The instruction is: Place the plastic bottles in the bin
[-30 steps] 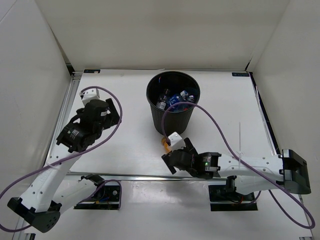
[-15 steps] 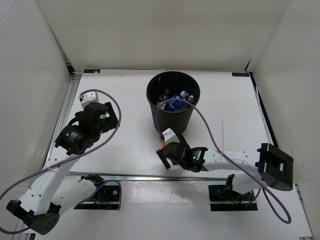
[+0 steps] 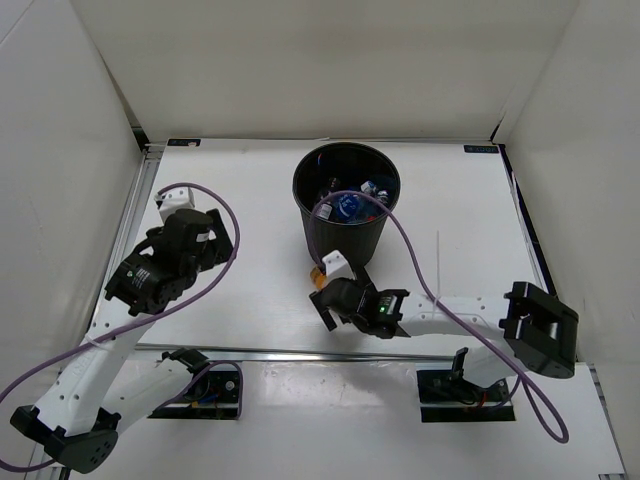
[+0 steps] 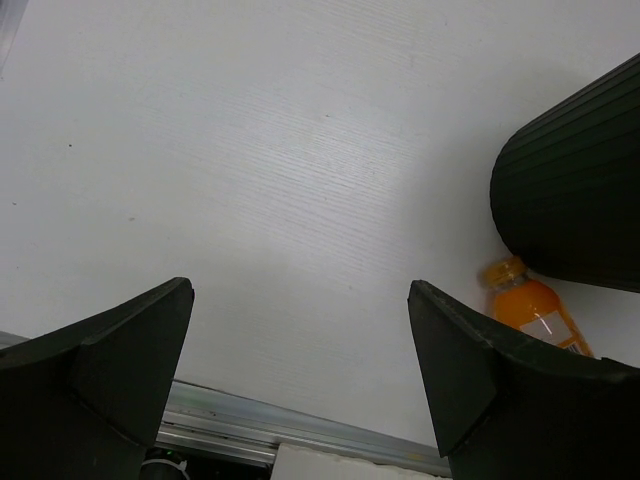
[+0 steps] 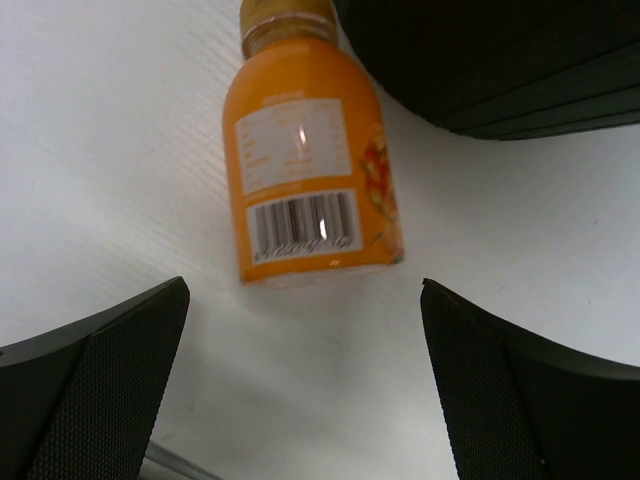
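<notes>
Several plastic bottles point(image 3: 350, 203) lay inside the round black bin point(image 3: 345, 245) when seen from above, blue labels showing among them; I could not count them. One stubby orange bottle point(image 3: 316, 274) lay on the white table point(image 3: 250, 180) close against the bin's near side, half hidden by the right gripper point(image 3: 325, 298) poised over it. The left gripper point(image 3: 218, 235) hung well off to the left, above the tabletop.

From the left wrist, its two dark fingers point(image 4: 100, 370) stood spread wide with nothing between them. The orange bottle and the bin's ribbed wall sat off toward the right edge.

From the right wrist, the fingers point(image 5: 90, 390) were likewise parted wide and held nothing. The orange bottle lay on its side just ahead of them, barcode up, its cap pointing at the foot of the bin; whether cap and bin touched I could not tell.
</notes>
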`<state>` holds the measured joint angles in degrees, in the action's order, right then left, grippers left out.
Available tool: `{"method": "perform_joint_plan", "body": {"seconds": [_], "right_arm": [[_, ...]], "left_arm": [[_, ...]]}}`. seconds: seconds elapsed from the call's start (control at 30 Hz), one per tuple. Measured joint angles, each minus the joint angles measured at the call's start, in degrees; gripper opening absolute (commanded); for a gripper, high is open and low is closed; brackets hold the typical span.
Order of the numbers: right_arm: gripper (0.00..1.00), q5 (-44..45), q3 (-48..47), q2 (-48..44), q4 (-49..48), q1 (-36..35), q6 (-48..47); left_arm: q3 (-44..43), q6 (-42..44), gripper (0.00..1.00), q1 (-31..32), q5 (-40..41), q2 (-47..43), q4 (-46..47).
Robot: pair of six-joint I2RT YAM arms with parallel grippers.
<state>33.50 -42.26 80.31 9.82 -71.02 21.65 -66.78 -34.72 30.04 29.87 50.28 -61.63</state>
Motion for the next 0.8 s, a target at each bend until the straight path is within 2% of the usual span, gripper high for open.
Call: {"method": "perform_joint_plan", "body": {"seconds": [0.5, 0.63, 0.67, 0.73, 0.8], "right_arm": [[0.99, -1.25, -5.03, 8.04, -2.91, 3.06, -1.27], [0.89, -2.43, -5.79, 10.27, -2.84, 3.19, -1.38], [0.79, -2.67, -5.95, 10.54, -2.69, 3.26, -1.42], [0.67, -2.91, -6.32, 10.88, -2.51, 3.30, -1.33], [0.65, -3.08, -6.99, 11.21, -2.05, 3.45, -1.03]], "left_arm": [[0.00, 0.02, 1.00, 0.00, 0.11, -0.13, -3.10], [0.00, 0.04, 1.00, 0.00, 0.33, -0.68, -4.17], [0.00, 0.04, 1.00, 0.00, 0.39, -0.90, -4.31], [0.02, 0.00, 1.00, 0.00, 0.50, -1.33, -4.44], [0.00, -0.09, 1.00, 0.00, 0.66, -1.70, -4.61]]}}
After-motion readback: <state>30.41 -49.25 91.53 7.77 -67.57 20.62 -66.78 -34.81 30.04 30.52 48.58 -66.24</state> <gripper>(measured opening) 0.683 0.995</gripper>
